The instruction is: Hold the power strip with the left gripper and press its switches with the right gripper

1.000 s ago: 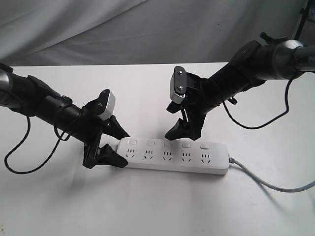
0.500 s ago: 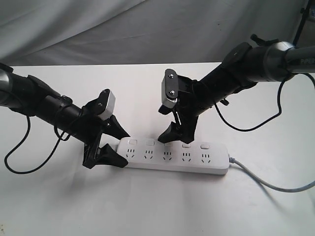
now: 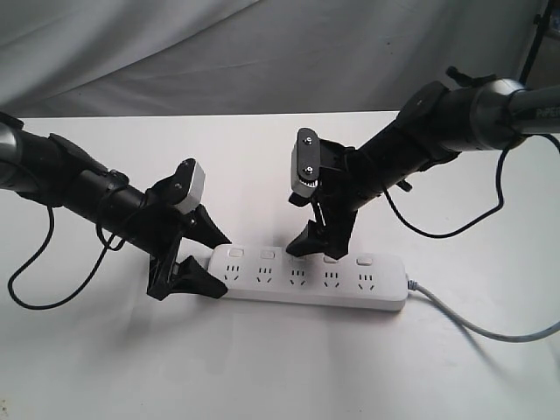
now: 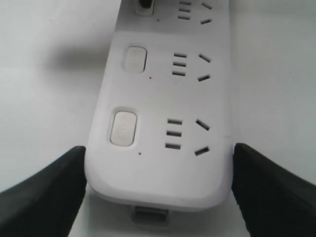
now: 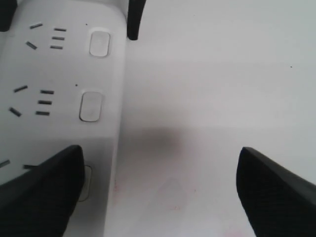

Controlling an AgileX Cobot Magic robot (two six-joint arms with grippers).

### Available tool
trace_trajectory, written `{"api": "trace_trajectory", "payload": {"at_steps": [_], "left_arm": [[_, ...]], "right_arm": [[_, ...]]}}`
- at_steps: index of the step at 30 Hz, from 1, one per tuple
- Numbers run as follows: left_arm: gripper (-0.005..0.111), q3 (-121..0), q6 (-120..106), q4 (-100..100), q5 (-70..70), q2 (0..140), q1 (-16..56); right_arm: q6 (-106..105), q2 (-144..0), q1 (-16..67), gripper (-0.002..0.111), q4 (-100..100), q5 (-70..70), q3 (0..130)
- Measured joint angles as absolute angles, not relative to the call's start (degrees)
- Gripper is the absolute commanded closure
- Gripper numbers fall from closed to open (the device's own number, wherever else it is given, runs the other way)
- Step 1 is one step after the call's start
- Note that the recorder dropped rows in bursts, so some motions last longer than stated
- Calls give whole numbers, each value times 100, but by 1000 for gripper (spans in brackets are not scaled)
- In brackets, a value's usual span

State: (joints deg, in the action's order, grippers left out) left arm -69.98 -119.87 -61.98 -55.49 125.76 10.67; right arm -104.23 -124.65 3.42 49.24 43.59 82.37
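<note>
Exterior view and left wrist view show left claw (image 4: pixel 159 163) clasping power strip (image 4: pixel 163 94)

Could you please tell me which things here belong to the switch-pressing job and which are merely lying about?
Job: power strip with its grey cord; left end effector gripping its end; right end effector, open, over the switches.
Lying about: grey backdrop cloth; black arm cables; white table.

The black tubular left arm (image 3: pixel 79 185) and right arm (image 3: pixel 420 131) trail thin black cables (image 3: pixel 13 289). The left black pointed claw (image 3: pixel 220 264) carries a white rounded block (image 3: pixel 190 185); the right black pointed claw (image 3: pixel 313 249), a grey block (image 3: pixel 307 164) with two dark screws (image 3: pixel 307 147).
</note>
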Motion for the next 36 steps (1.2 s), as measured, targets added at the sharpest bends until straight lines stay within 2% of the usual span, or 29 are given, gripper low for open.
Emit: {"api": "trace_trajectory", "payload": {"at_steps": [36], "left_arm": [[104,-6998,-11987,-6198,-5549,12576,1067]], "right_arm": [[-10401,-12495,342,31,4626,4390,8178]]}}
